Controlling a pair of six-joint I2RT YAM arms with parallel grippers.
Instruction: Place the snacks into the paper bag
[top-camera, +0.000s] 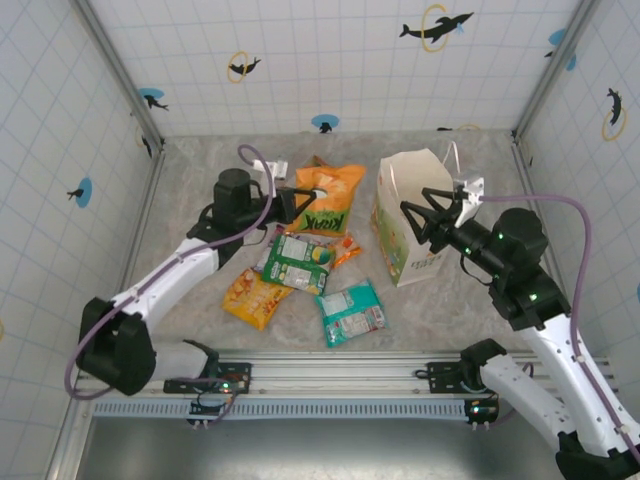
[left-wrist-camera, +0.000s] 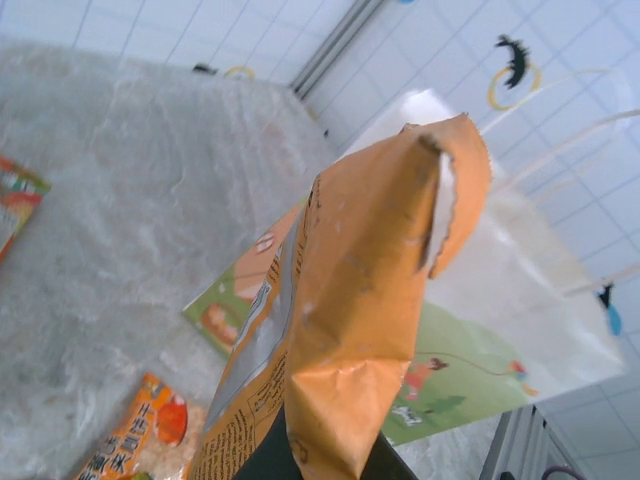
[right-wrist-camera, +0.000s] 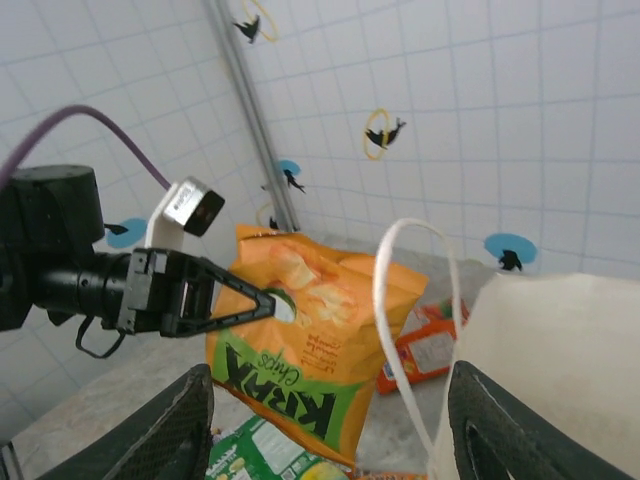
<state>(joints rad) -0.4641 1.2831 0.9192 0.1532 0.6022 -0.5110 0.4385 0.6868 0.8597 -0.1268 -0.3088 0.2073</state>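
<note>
The left gripper (top-camera: 315, 192) is clamped shut on the orange-and-green chips packet (top-camera: 338, 212). It pinches the packet's face and holds it just left of the paper bag (top-camera: 410, 240). The right gripper (top-camera: 418, 222) has its fingers (right-wrist-camera: 185, 425) spread wide at the bag's top. One white handle loop (right-wrist-camera: 385, 300) and the rim lie between them, and they grip nothing. The bag stands open, but its contents cannot be made out. On the table (top-camera: 200, 180) left of the bag lie a green packet (top-camera: 298, 262), a small orange packet (top-camera: 346, 250), a yellow-orange packet (top-camera: 257, 298) and a teal packet (top-camera: 352, 312).
</note>
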